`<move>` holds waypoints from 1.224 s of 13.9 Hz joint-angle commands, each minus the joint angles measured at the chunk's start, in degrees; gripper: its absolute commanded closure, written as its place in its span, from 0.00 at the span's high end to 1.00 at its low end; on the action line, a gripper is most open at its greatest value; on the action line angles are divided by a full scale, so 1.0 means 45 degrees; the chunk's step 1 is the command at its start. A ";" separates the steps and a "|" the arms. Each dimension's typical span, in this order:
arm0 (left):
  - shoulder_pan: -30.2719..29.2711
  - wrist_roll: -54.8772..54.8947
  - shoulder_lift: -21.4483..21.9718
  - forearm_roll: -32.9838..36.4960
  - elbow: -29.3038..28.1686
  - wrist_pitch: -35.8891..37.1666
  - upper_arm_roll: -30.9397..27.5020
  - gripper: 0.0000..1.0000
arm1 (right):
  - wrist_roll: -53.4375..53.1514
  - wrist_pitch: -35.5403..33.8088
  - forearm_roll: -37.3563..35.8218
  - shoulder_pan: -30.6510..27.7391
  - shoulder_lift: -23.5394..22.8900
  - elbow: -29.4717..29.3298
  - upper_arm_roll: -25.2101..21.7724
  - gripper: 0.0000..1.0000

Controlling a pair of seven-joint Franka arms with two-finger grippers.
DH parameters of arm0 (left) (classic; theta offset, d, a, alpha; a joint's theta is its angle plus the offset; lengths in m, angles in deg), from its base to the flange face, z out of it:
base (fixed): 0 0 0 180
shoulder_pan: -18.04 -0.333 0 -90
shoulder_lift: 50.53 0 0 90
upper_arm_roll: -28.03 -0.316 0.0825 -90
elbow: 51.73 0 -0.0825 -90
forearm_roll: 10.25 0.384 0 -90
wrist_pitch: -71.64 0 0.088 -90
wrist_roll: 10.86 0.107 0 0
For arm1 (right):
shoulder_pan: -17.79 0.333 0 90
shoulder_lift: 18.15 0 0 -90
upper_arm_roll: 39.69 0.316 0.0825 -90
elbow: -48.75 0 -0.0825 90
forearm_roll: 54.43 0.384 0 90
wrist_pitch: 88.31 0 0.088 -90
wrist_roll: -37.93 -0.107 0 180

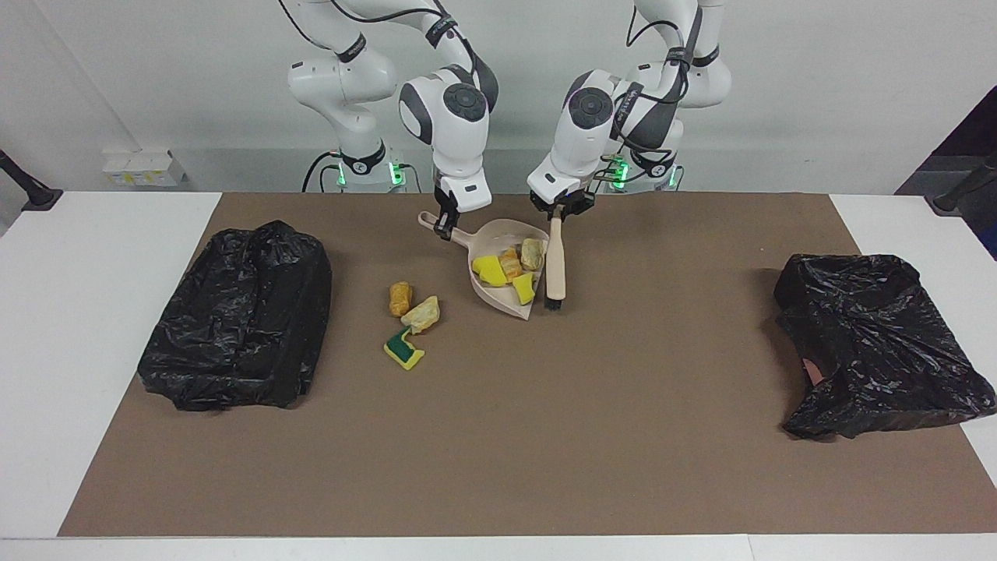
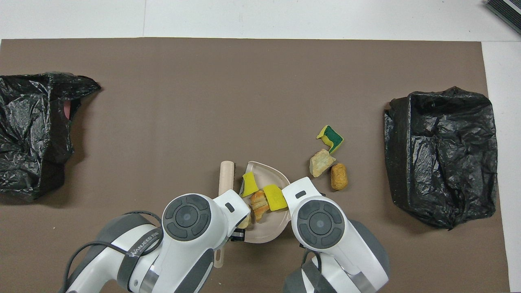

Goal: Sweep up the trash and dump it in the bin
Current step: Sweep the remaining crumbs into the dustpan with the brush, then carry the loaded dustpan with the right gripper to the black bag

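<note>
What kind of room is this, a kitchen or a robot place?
Probably a robot lab, not a kitchen. Two robot arms stand at a white table covered by a brown mat before a bare wall. The trash is staged: sponge bits in a dustpan, and black bin bags.

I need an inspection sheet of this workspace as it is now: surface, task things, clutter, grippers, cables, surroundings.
Surface: brown mat on a white table.
Job's things: beige dustpan holding four trash pieces; three loose pieces lie on the mat beside it, toward the right arm's end. Brush stands beside the dustpan.
Bins: one black bag-lined bin at the right arm's end, one black bag at the left arm's end.
Clutter: nothing seen.
Grippers: right gripper shut on the dustpan handle; left gripper shut on the brush handle.
Cables: black cables along both arms.
Surroundings: white wall, small white box by it.
</note>
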 commanded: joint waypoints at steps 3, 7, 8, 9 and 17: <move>0.0148 -0.1777 0.1148 0.0420 0.0177 0.1709 -0.0440 0.00 | 0.0269 -0.0294 0.0380 -0.0261 0.0584 -0.0620 -0.0368 0.00; 0.1044 -0.2445 0.2281 0.0382 -0.0953 0.1637 -0.0519 0.00 | 0.2215 -0.1365 0.0905 -0.0261 0.1013 -0.1303 -0.1965 0.00; 0.1337 -0.2446 0.2554 0.0362 -0.1150 0.1617 -0.0538 0.00 | 0.3054 -0.1755 0.1042 -0.0261 0.1130 -0.1537 -0.2822 0.00; 0.1514 -0.2465 0.2673 0.0285 -0.1287 0.1617 -0.0519 0.00 | 0.3913 -0.2165 0.1044 -0.0261 0.1151 -0.1907 -0.3701 0.00; 0.2473 -0.4295 0.2850 -0.1314 -0.2633 -0.0704 0.1215 0.00 | 0.9989 -0.2619 0.0344 -0.0359 0.0605 -0.3979 -1.0420 0.00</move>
